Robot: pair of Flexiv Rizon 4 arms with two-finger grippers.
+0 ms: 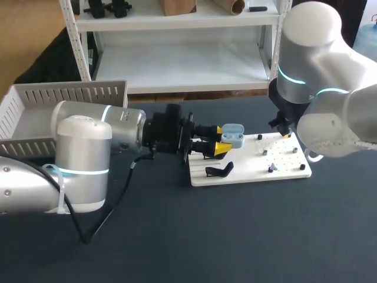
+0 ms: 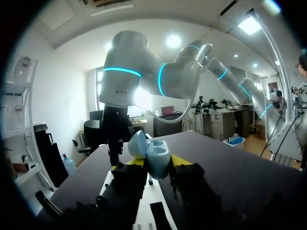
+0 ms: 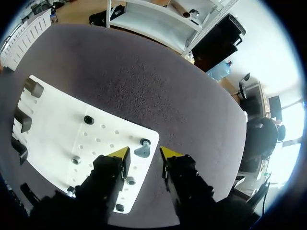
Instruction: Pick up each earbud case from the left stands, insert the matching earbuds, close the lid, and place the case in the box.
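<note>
The pale blue plastic earbud case [image 2: 153,152], lid open, is pinched by the left gripper [image 2: 157,162] above the flat white pegboard [image 1: 247,171], presumably for loading, while a small grey earbud [image 3: 142,151] is framed by the right gripper's [image 3: 144,158] spread fingers [image 3: 120,154].

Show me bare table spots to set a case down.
Free: the dark table in front of the white board, and the strip behind it. Crowded: the board's left, with the left gripper holding the earbud case near the black stand; the right gripper hangs over its pegs.

Robotics lab: left arm [image 1: 82,147], right arm [image 1: 309,53], dark table [image 1: 235,236], pegged board [image 1: 253,172].
</note>
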